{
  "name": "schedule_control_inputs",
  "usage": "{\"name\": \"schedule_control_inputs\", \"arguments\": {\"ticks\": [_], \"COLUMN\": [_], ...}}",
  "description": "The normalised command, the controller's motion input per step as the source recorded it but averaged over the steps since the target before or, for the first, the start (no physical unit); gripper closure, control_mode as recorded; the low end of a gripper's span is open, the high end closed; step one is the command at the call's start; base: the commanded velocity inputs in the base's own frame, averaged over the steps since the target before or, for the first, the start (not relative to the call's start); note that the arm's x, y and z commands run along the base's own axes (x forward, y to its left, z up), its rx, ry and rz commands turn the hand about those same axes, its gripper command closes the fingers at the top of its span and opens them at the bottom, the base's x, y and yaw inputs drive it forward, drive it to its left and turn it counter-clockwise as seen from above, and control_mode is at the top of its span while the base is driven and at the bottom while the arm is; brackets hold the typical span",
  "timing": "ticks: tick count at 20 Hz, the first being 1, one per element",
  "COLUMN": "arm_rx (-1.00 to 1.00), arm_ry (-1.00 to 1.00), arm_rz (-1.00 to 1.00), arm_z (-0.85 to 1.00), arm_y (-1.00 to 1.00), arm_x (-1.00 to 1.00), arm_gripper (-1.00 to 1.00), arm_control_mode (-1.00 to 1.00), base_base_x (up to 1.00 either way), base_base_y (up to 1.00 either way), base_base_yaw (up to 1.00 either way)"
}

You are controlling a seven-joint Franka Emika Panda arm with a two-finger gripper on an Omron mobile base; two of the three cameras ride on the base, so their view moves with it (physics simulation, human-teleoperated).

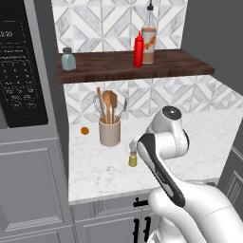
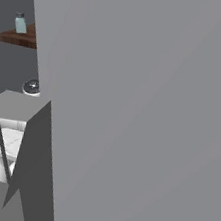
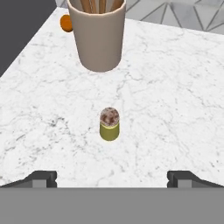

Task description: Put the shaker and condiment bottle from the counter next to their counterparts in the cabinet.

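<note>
The yellow-green shaker (image 3: 109, 124) with its mottled brown and white cap stands upright on the white marble counter (image 3: 175, 96), a little in front of my gripper (image 3: 111, 177). The fingertips (image 3: 41, 178) are spread wide, open, with nothing between them. In the left base view the shaker (image 1: 133, 159) stands just left of my arm's wrist. The red condiment bottle (image 1: 138, 50) stands on the dark wooden cabinet shelf (image 1: 104, 69), touching or almost touching the tall clear bottle with the orange label (image 1: 149, 40). The blue-grey shaker (image 1: 68, 60) stands at the shelf's left end, also seen in the right base view (image 2: 20, 23).
A beige utensil holder (image 1: 109, 131) with wooden tools stands behind the shaker, a small orange object (image 1: 84, 130) to its left. A black microwave (image 1: 21, 66) is on the left wall. A large grey panel (image 2: 142, 112) blocks most of the right base view.
</note>
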Motion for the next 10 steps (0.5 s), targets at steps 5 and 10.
{"name": "schedule_control_inputs", "arguments": {"ticks": [5,10], "arm_rx": [-0.02,-0.02], "arm_ry": [0.0,0.0], "arm_rz": [0.01,0.01], "arm_z": [-0.04,-0.03], "arm_y": [0.04,0.1], "arm_x": [0.14,0.17], "arm_gripper": [-1.0,-1.0], "arm_control_mode": [-1.0,-1.0], "base_base_x": [0.0,0.0], "base_base_y": [0.0,0.0], "base_base_yaw": [0.0,0.0]}}
